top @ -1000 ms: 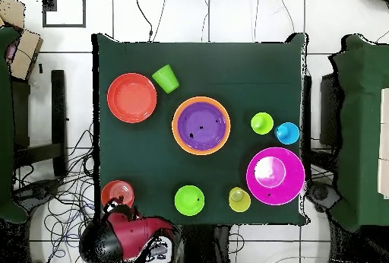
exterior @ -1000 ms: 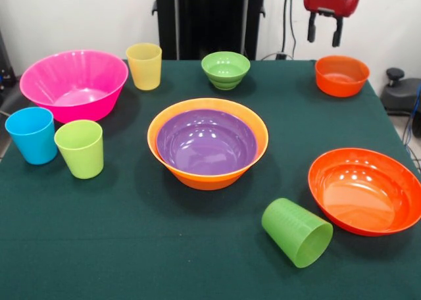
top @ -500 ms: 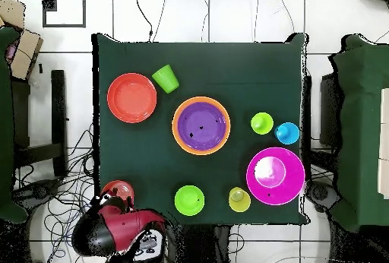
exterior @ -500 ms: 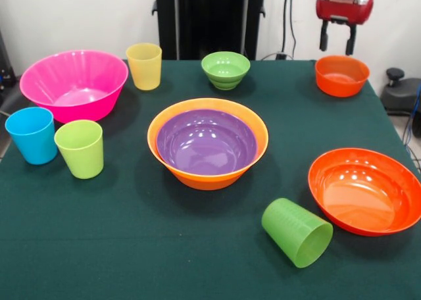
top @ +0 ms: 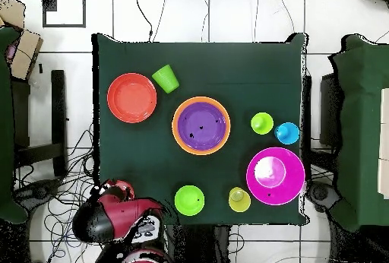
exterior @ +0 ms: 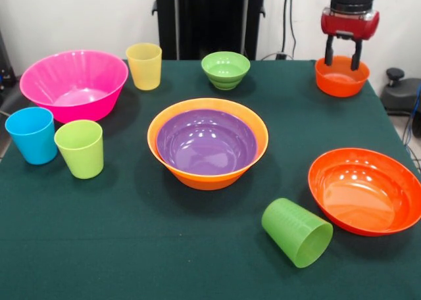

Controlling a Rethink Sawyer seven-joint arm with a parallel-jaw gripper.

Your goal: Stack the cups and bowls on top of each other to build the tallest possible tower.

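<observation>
My gripper (exterior: pixel 342 55) is open and hangs just over the small orange bowl (exterior: pixel 341 77) at the far right, its fingers (exterior: pixel 328 50) level with the bowl's rim. In the overhead view the arm (top: pixel 121 218) covers that bowl. At the table's middle the purple bowl (exterior: pixel 206 142) sits nested in the large orange bowl (exterior: pixel 209 177). The small green bowl (exterior: pixel 225 70) and yellow cup (exterior: pixel 144 66) stand at the back. The pink bowl (exterior: pixel 74 83), blue cup (exterior: pixel 32 135) and lime cup (exterior: pixel 80 148) are at the left. A darker green cup (exterior: pixel 297 232) lies on its side beside the red-orange bowl (exterior: pixel 365 190).
A dark green cloth covers the table (exterior: pixel 131 247). Cables lie on the floor near the robot's base (top: pixel 68 199). A black stand (exterior: pixel 209 17) rises behind the table.
The gripper has come down and shifted right in the front view, from above the table's back edge to just over the small orange bowl. The bowls and cups have not moved.
</observation>
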